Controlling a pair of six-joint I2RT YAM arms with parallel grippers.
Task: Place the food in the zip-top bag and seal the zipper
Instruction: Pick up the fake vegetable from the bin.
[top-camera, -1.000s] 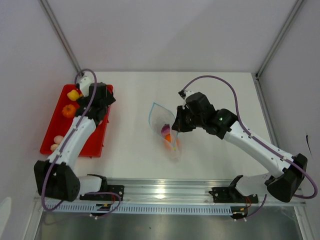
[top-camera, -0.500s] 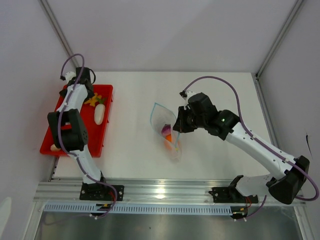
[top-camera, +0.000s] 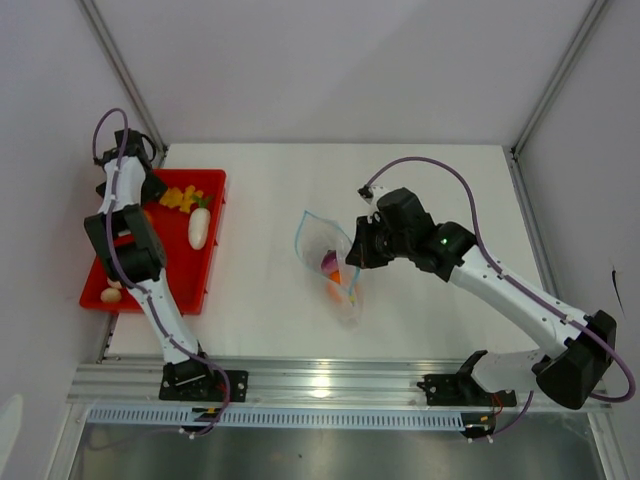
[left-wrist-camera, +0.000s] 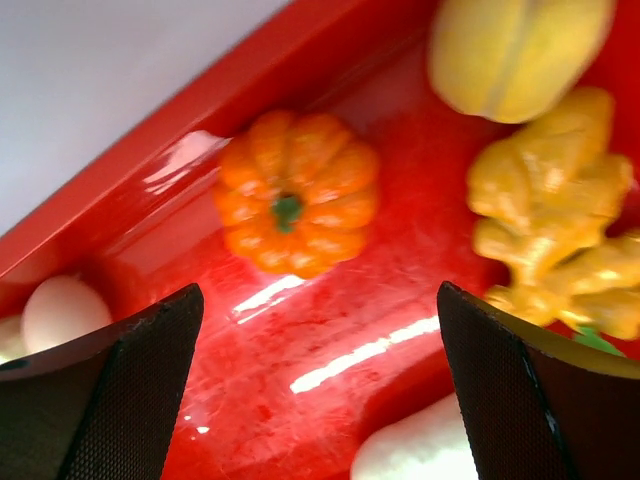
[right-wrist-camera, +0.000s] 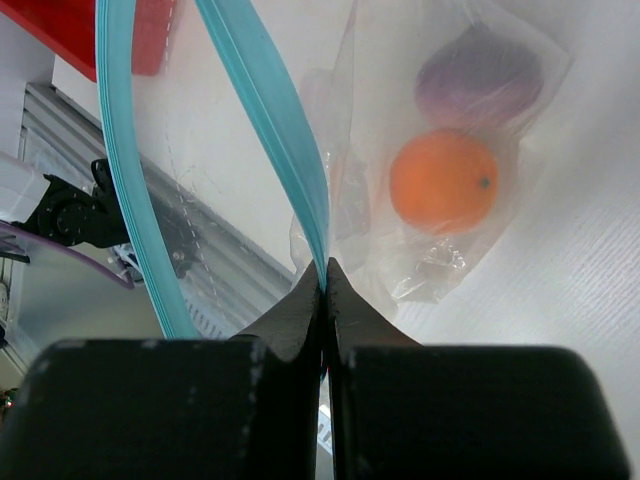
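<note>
We see the L gripper (left-wrist-camera: 318, 330) hanging over the red tray (left-wrist-camera: 150, 150), fingers (left-wrist-camera: 120, 390) spread wide w/ nothing btwn them. Under it, on the tray floor:
- a toy pumpkin (left-wrist-camera: 295, 205) just ahead of the gap, near the tray's rim
- a pale egg (left-wrist-camera: 60, 312) at the left edge of the wrist view
- a smooth yellow piece (left-wrist-camera: 515, 50) at top right
- a knobbly yellow-orange piece (left-wrist-camera: 545, 215) just below that one, touching or nearly so, we can't tell which
- the end of a white radish (left-wrist-camera: 420, 455) at the bottom edge

No finger touches any of them. In the top view the tray lies at the left side of the table (top-camera: 260, 310), w/ the radish lying lengthwise near the tray's right wall.

The R gripper (right-wrist-camera: 323, 285) is clamped tight on the zipper (right-wrist-camera: 265, 120) of the zip-top bag (right-wrist-camera: 350, 190), pinching 1 teal strip. The 2nd strip bows away to the left, so the mouth stands open. 2 pieces are inside, by the bag's closed bottom: an orange (right-wrist-camera: 443, 183) and a purple piece (right-wrist-camera: 478, 78), side by side and about touching. From above, the bag sits mid-table, well apart from the tray, w/ the R gripper on its right edge.
</note>
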